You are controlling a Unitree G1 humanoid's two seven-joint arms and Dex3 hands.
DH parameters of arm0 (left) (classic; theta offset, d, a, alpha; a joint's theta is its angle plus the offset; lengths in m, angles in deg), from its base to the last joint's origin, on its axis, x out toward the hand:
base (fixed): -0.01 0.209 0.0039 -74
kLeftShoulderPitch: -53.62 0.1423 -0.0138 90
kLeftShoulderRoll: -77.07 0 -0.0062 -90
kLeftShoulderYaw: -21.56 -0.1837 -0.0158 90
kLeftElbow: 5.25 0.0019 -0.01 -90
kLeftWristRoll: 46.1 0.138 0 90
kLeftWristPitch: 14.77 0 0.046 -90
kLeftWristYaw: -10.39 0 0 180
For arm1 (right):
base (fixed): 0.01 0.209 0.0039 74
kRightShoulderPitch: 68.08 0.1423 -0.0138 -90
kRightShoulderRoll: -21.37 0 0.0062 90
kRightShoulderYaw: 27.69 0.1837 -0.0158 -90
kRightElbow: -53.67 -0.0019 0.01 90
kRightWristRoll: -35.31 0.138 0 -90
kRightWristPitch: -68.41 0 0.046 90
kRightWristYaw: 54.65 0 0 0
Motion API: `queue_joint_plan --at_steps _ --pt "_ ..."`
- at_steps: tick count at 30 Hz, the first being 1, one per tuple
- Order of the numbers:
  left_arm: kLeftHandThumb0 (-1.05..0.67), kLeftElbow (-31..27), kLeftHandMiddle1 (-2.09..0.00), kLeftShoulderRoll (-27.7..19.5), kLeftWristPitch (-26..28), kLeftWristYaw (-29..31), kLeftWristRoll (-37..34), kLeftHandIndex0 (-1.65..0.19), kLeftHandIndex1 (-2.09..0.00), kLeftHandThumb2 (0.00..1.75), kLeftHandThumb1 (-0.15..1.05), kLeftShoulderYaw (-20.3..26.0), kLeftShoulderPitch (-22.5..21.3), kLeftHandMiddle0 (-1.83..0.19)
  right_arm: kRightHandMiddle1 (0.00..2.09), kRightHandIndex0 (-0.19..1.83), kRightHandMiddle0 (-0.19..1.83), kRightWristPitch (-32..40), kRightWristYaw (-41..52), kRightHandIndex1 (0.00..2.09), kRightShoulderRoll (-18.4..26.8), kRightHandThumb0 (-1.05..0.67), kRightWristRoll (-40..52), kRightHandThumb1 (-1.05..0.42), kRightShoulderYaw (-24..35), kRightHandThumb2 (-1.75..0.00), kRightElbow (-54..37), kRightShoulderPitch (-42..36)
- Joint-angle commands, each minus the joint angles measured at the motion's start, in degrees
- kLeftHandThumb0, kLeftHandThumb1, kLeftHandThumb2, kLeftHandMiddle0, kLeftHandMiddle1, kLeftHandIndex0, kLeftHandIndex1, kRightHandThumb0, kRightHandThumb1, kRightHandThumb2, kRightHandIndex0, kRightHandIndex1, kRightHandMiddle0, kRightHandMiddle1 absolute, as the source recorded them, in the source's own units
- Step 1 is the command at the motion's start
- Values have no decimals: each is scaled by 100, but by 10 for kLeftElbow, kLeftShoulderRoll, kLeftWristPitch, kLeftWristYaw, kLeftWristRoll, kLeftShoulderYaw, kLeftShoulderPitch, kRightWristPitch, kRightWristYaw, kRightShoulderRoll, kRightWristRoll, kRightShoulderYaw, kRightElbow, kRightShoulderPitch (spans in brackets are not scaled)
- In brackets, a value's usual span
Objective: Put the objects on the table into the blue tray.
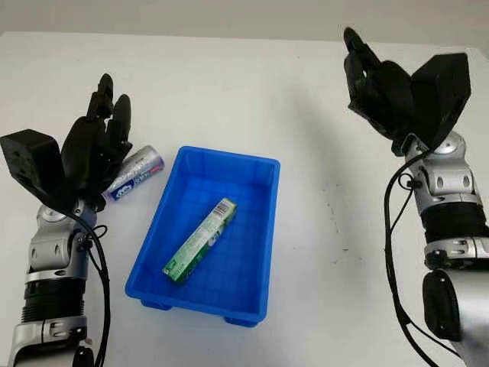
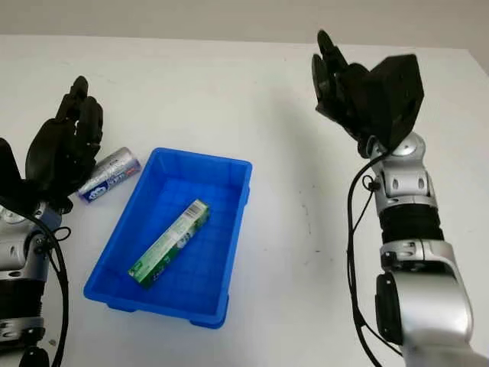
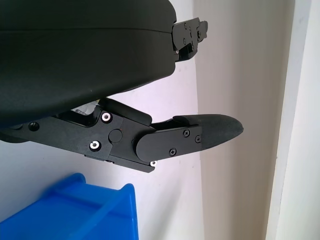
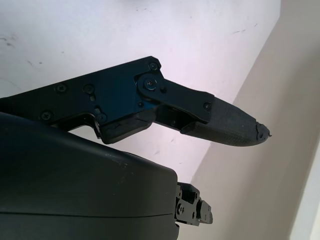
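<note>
At tray's 9 o'clock: silver can (image 2: 108, 174) lying flat, left hand (image 1: 95, 145) beside it, wide, empty.
In blue tray (image 1: 257, 233): green box (image 1: 200, 239), diagonal.
Left wrist view: tray corner close by.
Right hand (image 1: 378, 80): 2 o'clock, wide, empty.

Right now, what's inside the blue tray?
One green and white box lies diagonally on the floor of the blue tray; nothing else is in it. The silver can lies on the table beside the tray, partly covered by the open left hand.

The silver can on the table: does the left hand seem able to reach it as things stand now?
Probably yes. The silver can lies on the table beside the blue tray, outside it, right next to the open left hand. Nothing stands between them.
</note>
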Motion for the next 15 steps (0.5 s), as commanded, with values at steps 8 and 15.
queue_joint_plan --at_steps 8,15 --pt "-74 -3 -4 -13 2 1 3 18 -4 53 105 5 -11 19 0 -19 -19 41 -20 0 -10 -75 6 -105 2 -85 -45 -21" --pt "-74 -31 -5 -41 31 -8 23 16 -5 47 105 -1 -21 17 0 -19 -19 63 -12 0 -13 -75 13 -105 3 -88 -66 -25"
